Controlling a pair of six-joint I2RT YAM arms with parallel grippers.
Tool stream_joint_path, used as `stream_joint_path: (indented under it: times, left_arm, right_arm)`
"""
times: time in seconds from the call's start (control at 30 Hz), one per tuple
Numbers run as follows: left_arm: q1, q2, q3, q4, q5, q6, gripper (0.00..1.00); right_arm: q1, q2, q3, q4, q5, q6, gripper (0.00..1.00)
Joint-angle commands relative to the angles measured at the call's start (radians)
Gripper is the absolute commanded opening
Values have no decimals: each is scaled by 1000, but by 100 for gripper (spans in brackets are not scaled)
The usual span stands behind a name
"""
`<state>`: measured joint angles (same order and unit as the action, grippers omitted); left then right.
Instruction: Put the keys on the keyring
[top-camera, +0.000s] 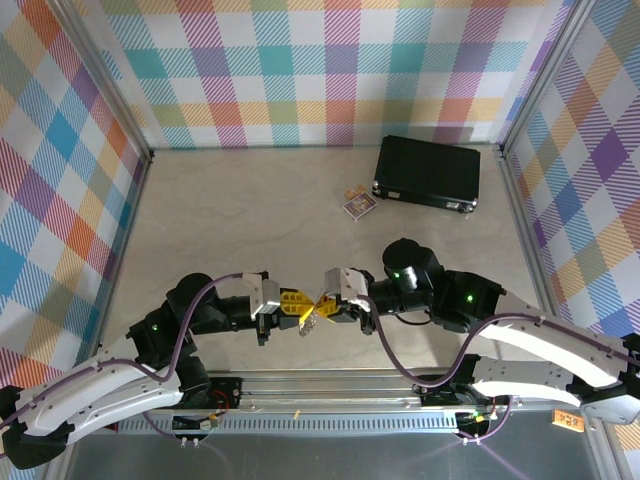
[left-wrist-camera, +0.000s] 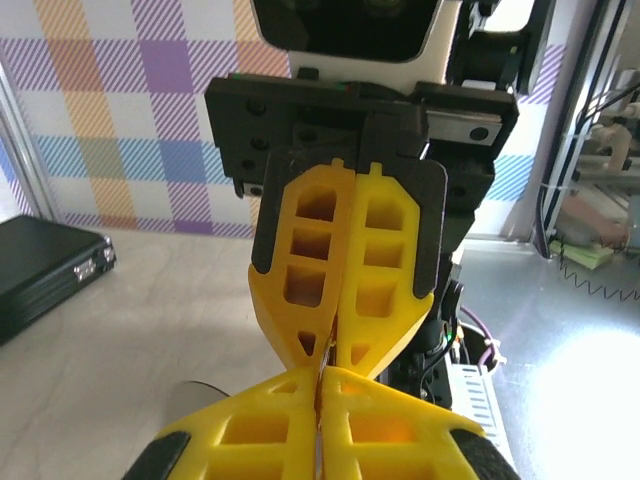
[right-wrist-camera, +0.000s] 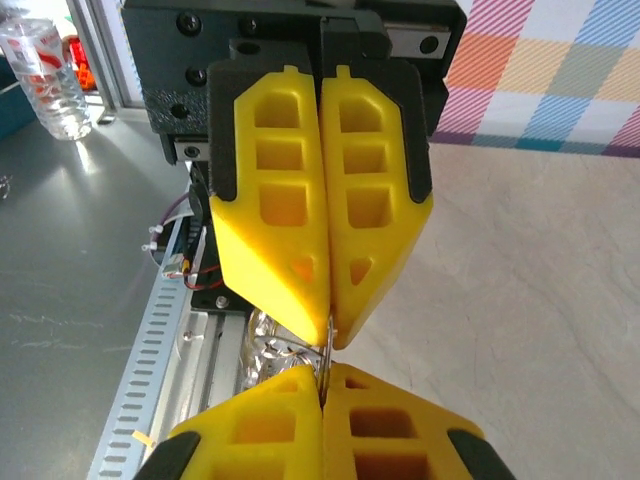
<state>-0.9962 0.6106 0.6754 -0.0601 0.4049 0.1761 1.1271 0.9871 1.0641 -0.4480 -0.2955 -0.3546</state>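
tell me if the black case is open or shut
Shut. The black case lies flat on the table with its lid down on the base; no gap shows along its front edge.

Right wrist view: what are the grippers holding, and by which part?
The keyring, by its thin wire loop: the left gripper and right gripper both seem to pinch it at their shut tips.

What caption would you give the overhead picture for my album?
Left hand and right hand meet tip to tip, pinching the keyring between them; black case behind.
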Motion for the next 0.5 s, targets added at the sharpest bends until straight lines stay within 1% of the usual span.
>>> stream_joint_path:
  times: [0.0,0.17,0.37,0.4,0.47]
  left_arm:
    - [7,12,65,-104,-51,65,12]
    - [7,51,109,-164,-53,101,15]
    - [4,71,118,-174,-47,108,15]
    - [3,72,117,-176,-47,110,12]
    - [2,73,120,-181,-46,111,1]
  right_arm:
    - [8,28,75,-102,-20,-70,0]
    - [8,77,123,-157,-49,-98,0]
    - [8,106,153,-199,-58,-108,0]
    - [9,103,150,-197,-60,-106,0]
    - [8,96,146,-195,-59,-101,0]
